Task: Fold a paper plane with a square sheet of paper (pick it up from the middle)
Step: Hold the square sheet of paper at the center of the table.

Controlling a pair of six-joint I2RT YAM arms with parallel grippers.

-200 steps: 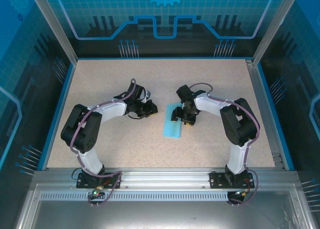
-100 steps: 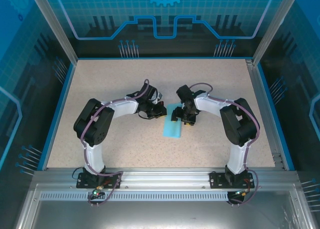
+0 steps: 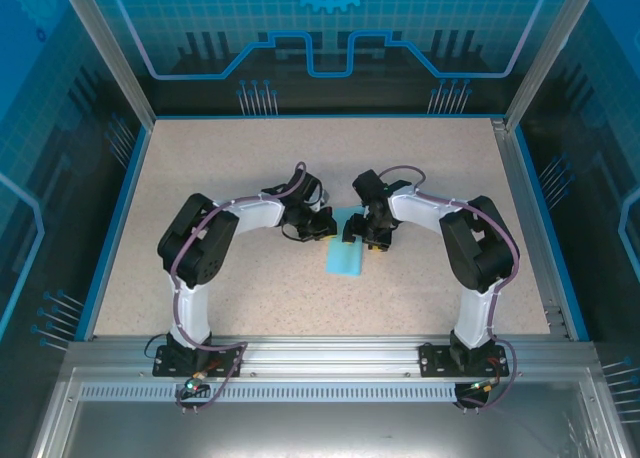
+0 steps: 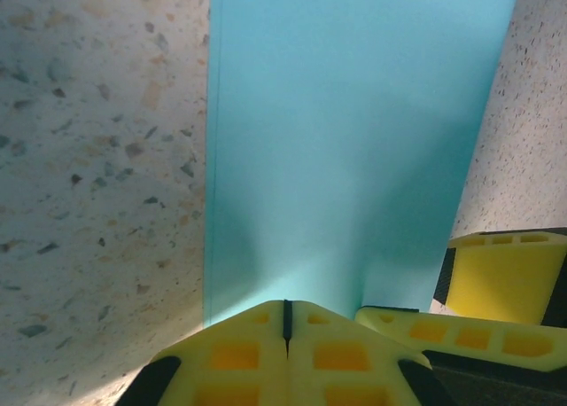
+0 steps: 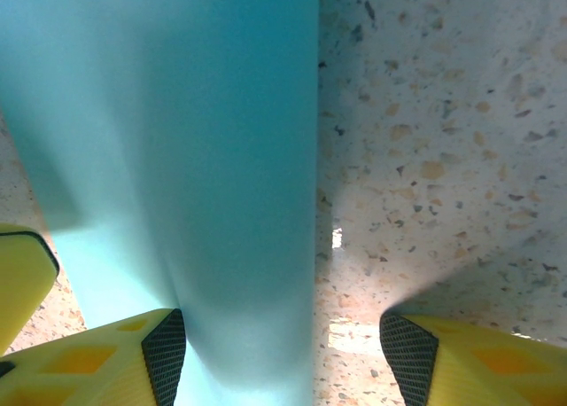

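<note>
The square sheet of paper (image 3: 345, 256) is cyan and lies on the speckled table as a narrow folded strip, not a paper plane. My left gripper (image 3: 327, 227) is shut, with its yellow tips (image 4: 285, 310) meeting at the strip's near edge (image 4: 354, 140) and nothing visibly between them. From the other side my right gripper (image 3: 365, 240) stands open low over the strip's right long edge. In the right wrist view the right gripper (image 5: 288, 353) has its left finger (image 5: 164, 357) on the paper (image 5: 177, 140) and its right finger (image 5: 412, 353) over bare table.
Blue rails and metal posts (image 3: 520, 178) edge the speckled tabletop (image 3: 220, 168). The two grippers are close together: the right gripper's yellow fingers (image 4: 505, 282) show in the left wrist view, and a left finger (image 5: 22, 273) shows in the right wrist view.
My left arm has swung right across the table until its gripper reached the paper's left edge, and its jaws have closed fully. The right arm and the paper have stayed put.
</note>
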